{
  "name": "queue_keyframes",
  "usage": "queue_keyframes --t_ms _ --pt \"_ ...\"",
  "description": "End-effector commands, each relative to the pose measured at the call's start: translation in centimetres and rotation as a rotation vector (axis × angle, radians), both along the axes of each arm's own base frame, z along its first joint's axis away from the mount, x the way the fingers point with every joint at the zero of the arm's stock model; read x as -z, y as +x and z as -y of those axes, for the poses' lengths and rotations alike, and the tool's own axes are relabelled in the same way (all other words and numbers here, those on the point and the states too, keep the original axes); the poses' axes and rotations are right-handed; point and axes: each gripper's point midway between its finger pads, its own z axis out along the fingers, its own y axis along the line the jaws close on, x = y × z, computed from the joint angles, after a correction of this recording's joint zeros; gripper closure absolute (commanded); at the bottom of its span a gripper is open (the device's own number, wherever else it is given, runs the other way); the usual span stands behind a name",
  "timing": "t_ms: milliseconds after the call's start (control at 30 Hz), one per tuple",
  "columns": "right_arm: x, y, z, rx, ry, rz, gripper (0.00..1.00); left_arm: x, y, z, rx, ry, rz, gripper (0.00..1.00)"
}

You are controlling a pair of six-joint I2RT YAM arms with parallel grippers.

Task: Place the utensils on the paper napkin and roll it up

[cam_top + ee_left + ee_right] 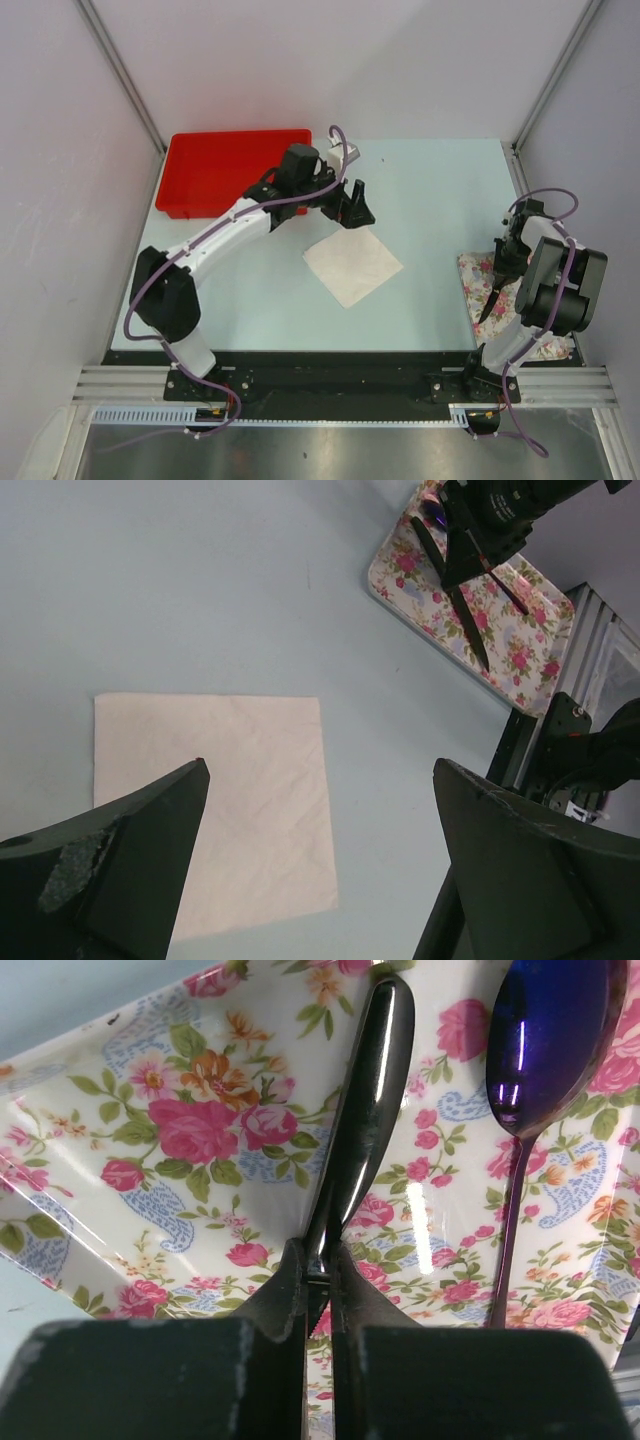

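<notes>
The knife (365, 1090) is pinched between the right gripper's (320, 1270) closed fingers over the flowered tray (180, 1160) at the table's (430, 180) right edge. The spoon (550, 1040) lies on that tray. The napkin (352, 263) lies flat mid-table. The left gripper (352, 207) hovers above its far corner, spread wide.

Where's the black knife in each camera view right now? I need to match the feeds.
Top external: right side, the black knife slants below the right arm's wrist, over the flower-printed tray.
Left wrist: upper right, pointing down-right across that tray.
Right wrist: centre, running up from the right gripper, which is shut on it.
Shared landmark: the flower-printed tray, behind the knife in all three.
</notes>
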Motion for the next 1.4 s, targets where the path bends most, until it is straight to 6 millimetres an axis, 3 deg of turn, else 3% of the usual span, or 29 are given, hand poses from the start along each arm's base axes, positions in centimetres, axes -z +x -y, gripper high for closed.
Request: queue_keyframes --t_ms 0,333,500,567,633,767,800,1133,1367 --pt "1.0 -0.5 0.4 0.006 0.001 -0.021 1.0 -0.9 0.9 2.5 0.001 -0.074 -0.028 0.0" --pt "-1.9 0.0 0.4 -0.031 -0.013 0.072 1.0 2.2 -0.3 11.0 0.09 -0.133 -0.142 0.0" --pt "-2.9 0.0 0.0 -0.027 0.001 0.092 1.0 5.2 -2.5 15.1 0.145 -0.134 -0.199 0.0" --pt "-3.3 0.1 0.0 -0.028 0.0 0.101 1.0 5.4 -3.2 16.3 0.162 -0.143 -0.201 0.0" --pt "-3.4 0.0 0.4 -0.022 -0.013 0.097 1.0 6.5 -3.4 17.1 0.162 -0.134 -0.208 0.0" --pt "-2.6 -0.4 0.7 -0.017 0.004 0.087 0.6 6.9 -3.4 18.1 0.156 -0.154 -0.212 0.0" --pt "-2.5 -0.4 0.8 -0.019 0.004 0.089 0.57 6.9 -3.3 18.2 0.154 -0.157 -0.21 0.0" --pt "-1.1 2.0 1.0 -0.045 0.032 0.119 0.56 7.8 -3.1 18.4 0.15 -0.151 -0.211 0.0" --pt "1.0 3.0 1.9 -0.03 0.016 0.114 0.58 8.4 -3.4 18.5 0.15 -0.158 -0.238 0.0"
